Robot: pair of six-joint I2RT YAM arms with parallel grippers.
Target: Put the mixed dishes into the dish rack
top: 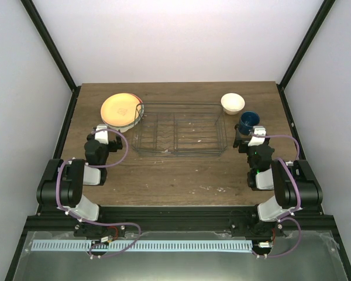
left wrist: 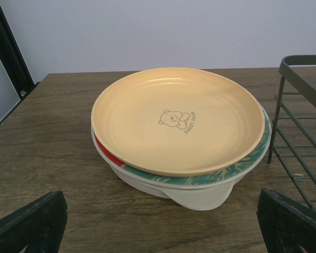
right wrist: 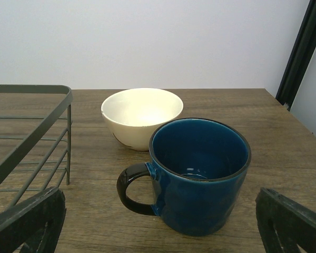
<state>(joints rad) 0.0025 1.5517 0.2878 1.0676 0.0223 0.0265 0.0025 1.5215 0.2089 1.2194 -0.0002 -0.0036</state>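
Observation:
Three plates lie stacked left of the dish rack: an orange-yellow plate on top, a red and teal one under it, a white one at the bottom. My left gripper is open just in front of the stack, touching nothing. Right of the rack stand a cream bowl and, nearer, a dark blue mug with its handle to the left. My right gripper is open, its fingers wide on either side of the mug and apart from it.
The wire rack's corner rises to the right of the plates, and its other end stands left of the mug and bowl. Black frame posts flank the wooden table. Inside the rack nothing shows.

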